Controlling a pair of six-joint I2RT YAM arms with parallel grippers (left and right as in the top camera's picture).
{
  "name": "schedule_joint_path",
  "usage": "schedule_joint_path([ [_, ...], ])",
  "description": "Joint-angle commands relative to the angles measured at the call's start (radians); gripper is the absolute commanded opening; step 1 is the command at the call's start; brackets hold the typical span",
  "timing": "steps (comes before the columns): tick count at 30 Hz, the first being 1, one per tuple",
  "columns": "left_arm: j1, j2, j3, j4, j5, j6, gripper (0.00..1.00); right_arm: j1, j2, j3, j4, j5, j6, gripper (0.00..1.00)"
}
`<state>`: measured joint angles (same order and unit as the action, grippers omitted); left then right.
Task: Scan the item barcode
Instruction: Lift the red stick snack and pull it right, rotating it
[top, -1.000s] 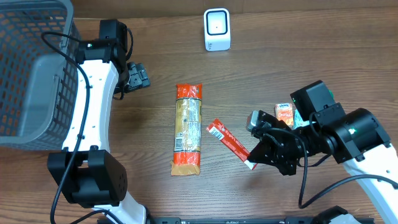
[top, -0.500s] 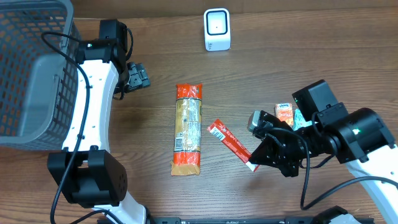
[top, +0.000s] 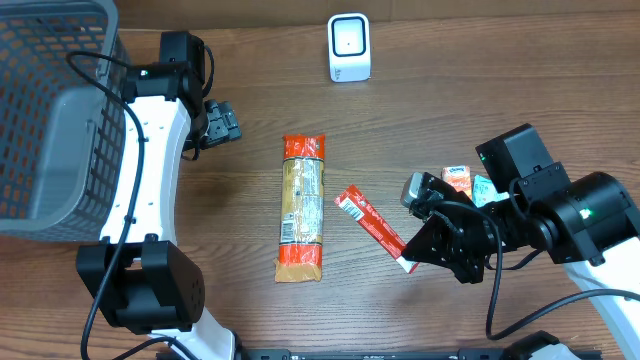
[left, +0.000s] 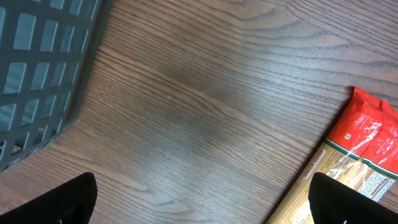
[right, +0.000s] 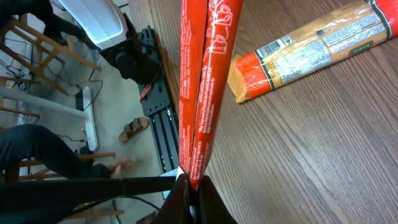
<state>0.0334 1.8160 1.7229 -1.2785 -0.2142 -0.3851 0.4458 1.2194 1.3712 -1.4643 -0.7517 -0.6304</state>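
As right tool (right: 191, 190) grips, slim glossy sachet (right: 199, 87)

The wooden table (top: 340, 110) is bare between the barcode scanner (top: 349, 47) and the pasta packet (top: 302, 207), so a gripper can pass there. The grey basket (top: 40, 60) closes the left side. Small cartons (top: 458, 178) and the held red sachet (top: 376, 230) crowd the right.

Glossy red wrapper (right: 199, 93), matt wood-grain table (left: 186, 124), plastic mesh basket (top: 30, 60)

A basket (top: 50, 120) sits at the desk's (top: 500, 70) left edge, scanner (top: 349, 47) at the back, pasta packet (top: 303, 207) centre, slim sachet (top: 375, 228) just to its right.
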Motion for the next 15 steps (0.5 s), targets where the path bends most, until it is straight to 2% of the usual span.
schedule_joint_path([
  [1,-0.001,-0.002,-0.003,0.001,-0.009,0.015,1.0,-0.001,-0.013,0.028,0.006,-0.005,0.002,0.04],
  [15,-0.001,-0.001,-0.003,0.001,-0.009,0.015,1.0,-0.001,-0.013,0.028,0.018,-0.005,0.003,0.04],
])
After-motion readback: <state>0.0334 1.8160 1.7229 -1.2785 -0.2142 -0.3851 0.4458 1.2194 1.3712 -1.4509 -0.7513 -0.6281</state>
